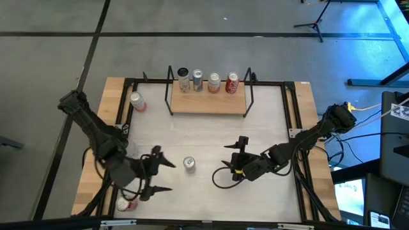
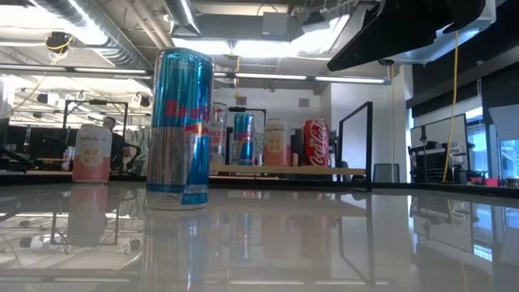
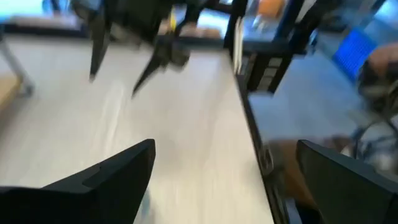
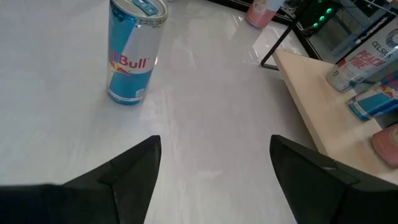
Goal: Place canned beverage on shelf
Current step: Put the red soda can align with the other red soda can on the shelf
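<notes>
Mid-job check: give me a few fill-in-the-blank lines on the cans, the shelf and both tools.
The shelf holds ____ cans in a row.
The blue Red Bull can stands upright on the white table, between the two ____.
The left tool and the right tool both hold ____.
The rightmost can on the shelf is the red ____ can.

Missing words: four; tools; nothing; Coca-Cola
</notes>
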Available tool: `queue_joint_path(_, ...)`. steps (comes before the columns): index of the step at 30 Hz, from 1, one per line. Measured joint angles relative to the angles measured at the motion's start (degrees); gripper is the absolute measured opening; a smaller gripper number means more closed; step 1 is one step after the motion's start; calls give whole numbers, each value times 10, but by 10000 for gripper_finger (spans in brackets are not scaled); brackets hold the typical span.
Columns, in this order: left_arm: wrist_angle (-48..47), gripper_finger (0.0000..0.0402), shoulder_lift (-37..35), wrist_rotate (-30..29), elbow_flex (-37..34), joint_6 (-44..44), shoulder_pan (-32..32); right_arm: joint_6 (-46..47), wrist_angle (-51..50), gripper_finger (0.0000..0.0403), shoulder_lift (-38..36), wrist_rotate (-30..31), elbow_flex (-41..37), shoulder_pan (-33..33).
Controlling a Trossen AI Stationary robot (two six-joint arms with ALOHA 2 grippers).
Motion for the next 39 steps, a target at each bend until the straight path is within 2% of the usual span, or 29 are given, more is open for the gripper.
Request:
queue_joint_path(5, -196, 378, 26, -2, 58, -211, -51, -5, 0, 301, 0, 0, 0, 0)
queue_joint_path(9, -278, 378, 39, 36, 71, -374, -83, -22, 0, 301, 0, 0, 0, 0)
queue_joint_path(14, -346, 378, 50, 105, 70, -538, -114, -38, 0, 301, 0, 0, 0, -7)
queue_joint_path(17, -377, 378, 60, 165, 70, -638, -134, -46, 0, 301, 0, 0, 0, -19)
queue_joint_path(23, -386, 378, 98, 284, 70, -816, -180, -56, 0, 301, 0, -12, 0, -60)
queue_joint_path(29, -386, 378, 146, 325, 70, -862, -213, -58, 0, 301, 0, -33, 0, -86)
queue_joint_path(39, -386, 378, 160, 320, 70, -863, -234, -56, 0, 301, 0, -34, 0, -90)
